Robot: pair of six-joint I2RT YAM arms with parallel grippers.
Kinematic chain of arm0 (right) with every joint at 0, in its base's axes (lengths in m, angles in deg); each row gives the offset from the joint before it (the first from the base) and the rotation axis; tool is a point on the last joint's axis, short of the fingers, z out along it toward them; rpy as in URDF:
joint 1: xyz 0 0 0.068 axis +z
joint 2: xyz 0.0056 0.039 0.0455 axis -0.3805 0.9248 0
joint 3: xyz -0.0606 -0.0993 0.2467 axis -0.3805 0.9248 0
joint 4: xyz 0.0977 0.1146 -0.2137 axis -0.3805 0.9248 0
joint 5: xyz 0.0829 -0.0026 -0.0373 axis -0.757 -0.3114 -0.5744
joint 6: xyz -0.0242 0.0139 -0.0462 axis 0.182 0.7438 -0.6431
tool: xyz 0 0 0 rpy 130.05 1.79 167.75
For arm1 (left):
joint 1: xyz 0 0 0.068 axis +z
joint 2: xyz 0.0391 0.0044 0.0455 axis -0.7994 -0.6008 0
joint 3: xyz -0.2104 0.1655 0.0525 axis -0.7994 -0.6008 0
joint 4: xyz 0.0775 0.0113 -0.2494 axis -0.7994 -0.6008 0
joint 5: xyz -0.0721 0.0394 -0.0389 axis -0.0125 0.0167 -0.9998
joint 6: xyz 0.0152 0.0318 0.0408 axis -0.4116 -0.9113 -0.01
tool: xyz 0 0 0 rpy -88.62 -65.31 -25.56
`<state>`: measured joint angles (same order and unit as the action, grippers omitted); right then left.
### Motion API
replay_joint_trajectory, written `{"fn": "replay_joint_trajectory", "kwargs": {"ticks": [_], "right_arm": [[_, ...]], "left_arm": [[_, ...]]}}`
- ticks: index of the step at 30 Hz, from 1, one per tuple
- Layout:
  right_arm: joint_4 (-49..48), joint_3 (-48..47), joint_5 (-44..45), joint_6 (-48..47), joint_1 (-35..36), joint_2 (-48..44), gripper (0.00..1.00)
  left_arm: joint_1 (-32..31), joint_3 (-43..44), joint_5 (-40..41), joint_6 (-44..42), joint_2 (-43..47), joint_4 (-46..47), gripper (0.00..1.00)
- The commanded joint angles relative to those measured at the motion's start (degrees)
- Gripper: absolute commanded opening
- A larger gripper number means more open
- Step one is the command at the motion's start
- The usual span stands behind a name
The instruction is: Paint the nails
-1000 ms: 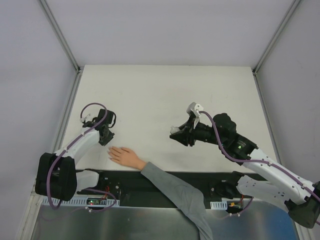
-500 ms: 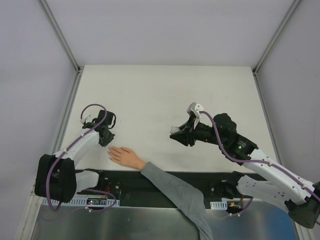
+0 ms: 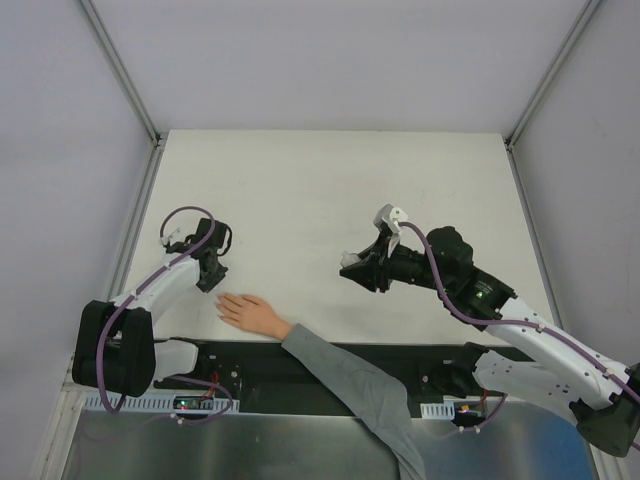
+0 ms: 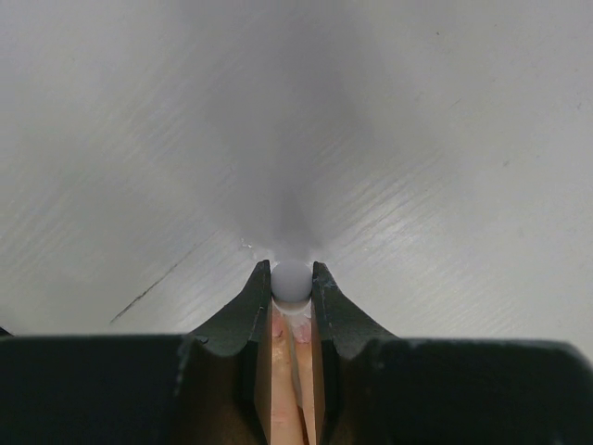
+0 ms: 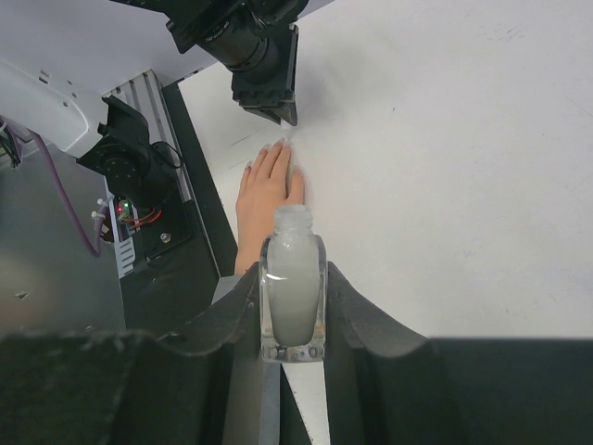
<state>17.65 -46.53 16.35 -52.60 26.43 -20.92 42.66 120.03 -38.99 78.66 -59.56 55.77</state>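
The nails [image 5: 278,146], at the fingertips of the hand [image 3: 250,313] being rested flat on the table [image 3: 300,190], are being presented just beside the left gripper [image 4: 291,274], whose jaws are being held nearly shut on a whitish cap [image 4: 291,281], presumably the brush. The uncapped bottle [image 5: 293,297] is being clamped between the narrowly parted jaws of the right gripper [image 3: 352,267], well apart from the hand, seemingly for dipping
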Motion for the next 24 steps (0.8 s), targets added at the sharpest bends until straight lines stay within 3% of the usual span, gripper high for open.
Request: {"fn": "replay_joint_trajectory", "kwargs": {"ticks": [1,10,17,19,22,23,24], "right_arm": [[-1.17,-0.81,0.16,-0.70,0.07,-1.05,0.00],[0.23,-1.52,0.16,-0.70,-0.02,-1.31,0.00],[1.90,-2.57,0.25,-0.53,-0.02,-2.02,0.00],[2.52,-2.92,0.51,-0.70,0.07,-2.46,0.00],[2.78,-3.19,0.25,-1.49,0.07,-3.16,0.00],[2.96,-3.97,-0.28,-1.84,-0.02,-2.99,0.00],[3.05,-4.33,-0.89,-2.37,-0.02,-2.90,0.00]], "left_arm": [[0.66,0.53,1.84,0.26,0.71,-0.98,0.00],[0.83,1.76,1.58,-3.95,3.43,-0.02,0.00],[0.83,7.81,-1.75,-13.60,13.00,-0.11,0.00],[0.83,10.19,-6.04,-17.04,14.24,-0.02,0.00],[0.75,14.32,-20.00,-21.88,17.05,0.59,0.00],[0.66,15.72,-30.05,-22.67,17.76,2.77,0.00],[0.48,16.17,-34.59,-22.59,18.63,4.45,0.00]]}}
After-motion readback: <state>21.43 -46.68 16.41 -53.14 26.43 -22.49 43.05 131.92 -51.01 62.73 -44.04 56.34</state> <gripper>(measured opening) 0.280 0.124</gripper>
